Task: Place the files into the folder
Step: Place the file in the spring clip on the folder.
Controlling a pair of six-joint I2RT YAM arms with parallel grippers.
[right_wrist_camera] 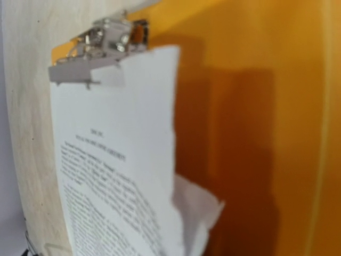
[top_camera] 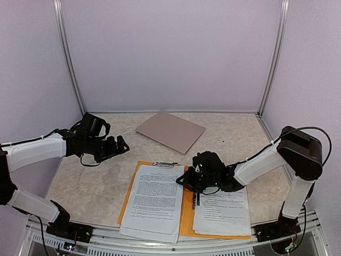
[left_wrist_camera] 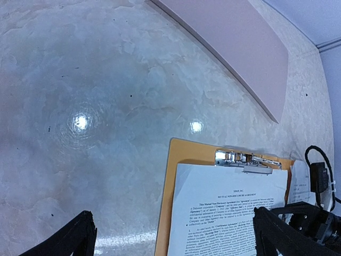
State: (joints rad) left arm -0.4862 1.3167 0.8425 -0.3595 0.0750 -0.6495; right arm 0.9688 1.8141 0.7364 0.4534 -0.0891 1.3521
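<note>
Plainly, the loose white printed paper sheets are light, limp and slippery against one another. Lifted by one corner they would likely sag and fan out, so a pinch on a free side edge, away from the metal clip, looks best. One stack lies at the right tool's fingertips and another beneath its forearm, both on the flat orange plastic folder, which lies open on the pale marbled surface. I cannot tell whether that tool's jaws are pinching the paper. The left tool hangs with its jaws wide apart.
</note>
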